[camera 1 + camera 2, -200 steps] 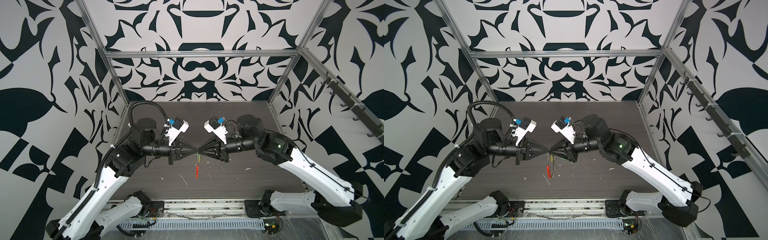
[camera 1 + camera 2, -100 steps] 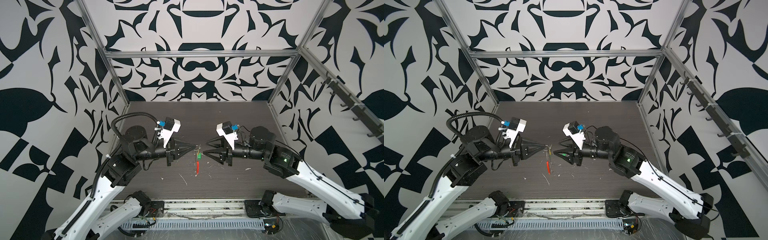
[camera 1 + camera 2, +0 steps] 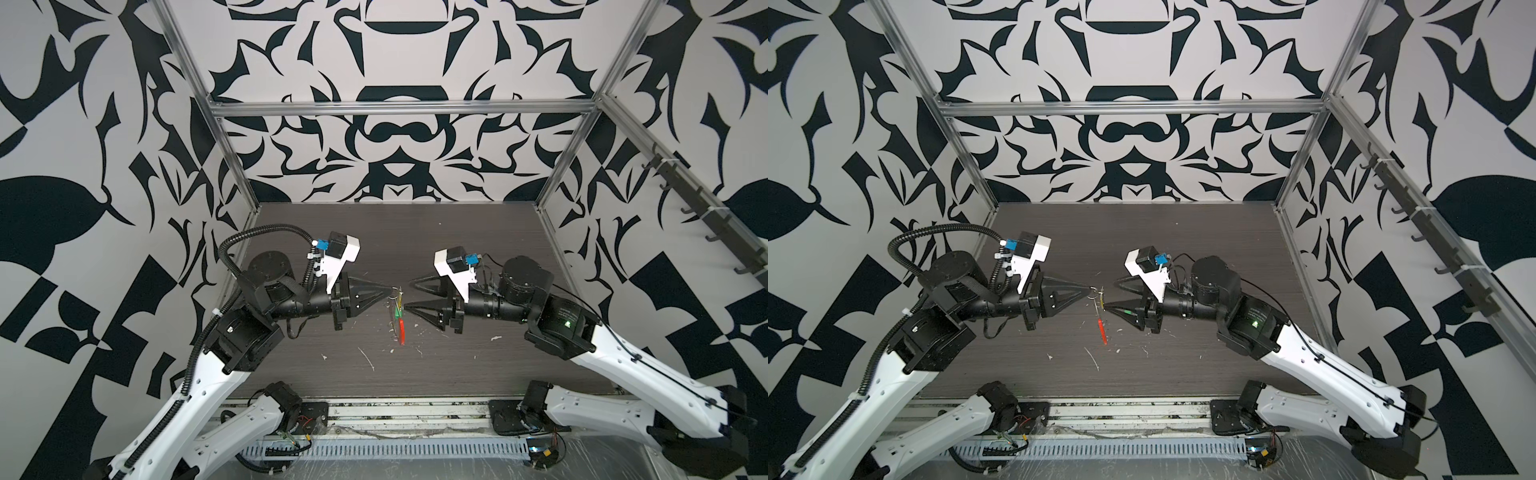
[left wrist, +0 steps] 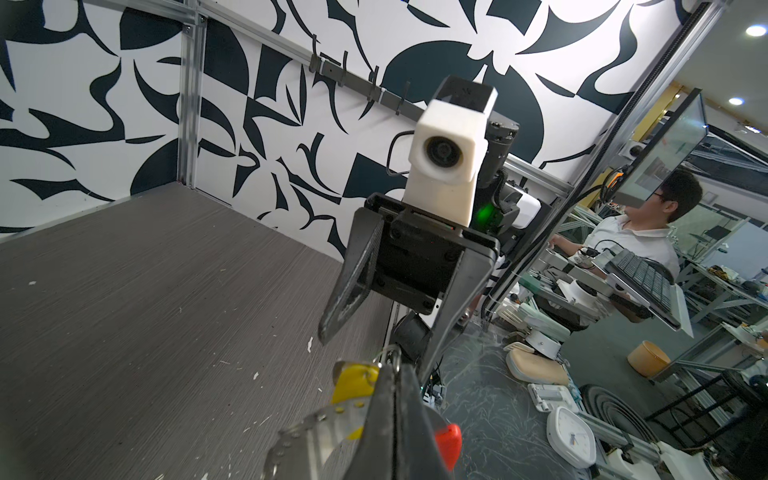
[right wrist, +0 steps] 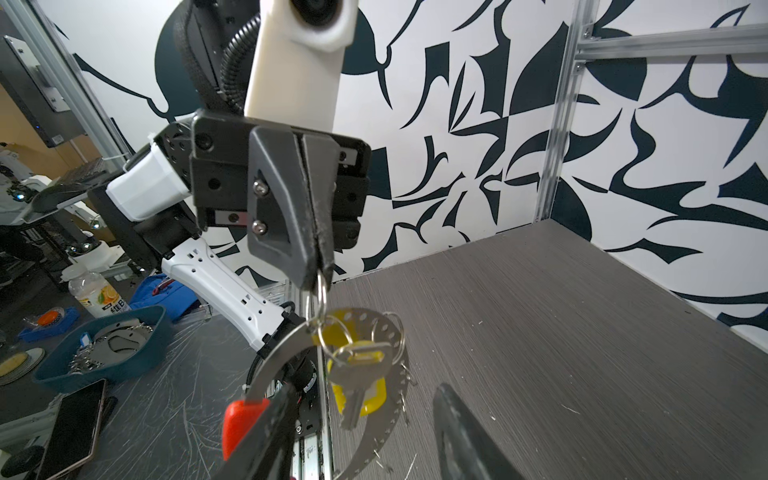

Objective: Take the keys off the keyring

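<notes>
White arm shells (image 3: 201, 384), black joints (image 3: 519, 282), ribbed black cable (image 3: 266, 227)

- Dark wood-grain table (image 3: 457, 249), with white flecks (image 3: 368, 357) scattered over its near half.
- Black-and-white patterned walls (image 3: 395, 54) in an aluminium frame (image 3: 399, 109).
- Hook rail (image 3: 706, 224) on the right wall.
- Outside the cell, in the left wrist view: a seated person (image 4: 636, 237) at a keyboard (image 4: 644, 274), and a white clock (image 4: 571, 432) lying flat.
- In the right wrist view: a blue tray (image 5: 124, 368) of metal parts, a phone (image 5: 72, 428) just beside it, and a bottle (image 5: 99, 297) near it.

Black-and-white patterned walls (image 3: 395, 54) in a silver frame (image 3: 399, 109) enclose a dark, white-flecked wood-grain tabletop (image 3: 457, 241); a hook rail (image 3: 690, 187) runs along the right wall
</notes>
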Controlling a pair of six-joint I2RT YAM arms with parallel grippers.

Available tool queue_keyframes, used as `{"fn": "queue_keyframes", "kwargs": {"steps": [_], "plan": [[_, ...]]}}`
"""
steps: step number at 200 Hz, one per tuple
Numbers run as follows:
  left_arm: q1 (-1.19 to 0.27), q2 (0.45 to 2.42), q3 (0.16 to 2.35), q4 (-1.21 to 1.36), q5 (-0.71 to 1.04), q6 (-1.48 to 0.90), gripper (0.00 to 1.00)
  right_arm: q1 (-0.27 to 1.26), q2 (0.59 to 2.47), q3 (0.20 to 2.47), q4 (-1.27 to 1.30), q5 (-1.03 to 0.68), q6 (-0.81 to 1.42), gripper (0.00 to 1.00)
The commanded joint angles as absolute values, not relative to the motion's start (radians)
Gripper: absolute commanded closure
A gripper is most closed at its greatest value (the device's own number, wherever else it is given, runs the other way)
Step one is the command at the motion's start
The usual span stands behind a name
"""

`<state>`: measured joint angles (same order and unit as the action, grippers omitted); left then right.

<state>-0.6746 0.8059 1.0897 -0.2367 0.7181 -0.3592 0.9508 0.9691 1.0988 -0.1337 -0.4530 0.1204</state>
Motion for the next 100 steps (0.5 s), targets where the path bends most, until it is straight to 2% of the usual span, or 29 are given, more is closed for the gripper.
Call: {"fn": "queue_keyframes", "kwargs": {"steps": [1,47,100], "plan": [[-0.676,0.799,1.072,-0.193,0.721,-0.377,1.00,0.965,0.971,1.091,-0.045,-0.430,0.115,0.45],[-0.676,0.798,1.071,-0.192,0.722,-0.383,1.00,0.974,1.001,1.103,-0.024,-0.423,0.112,0.46],[-0.676,0.787,1.065,-0.184,0.713,-0.386,1.00,0.979,1.015,1.113,-0.030,-0.383,0.112,0.57]]}}
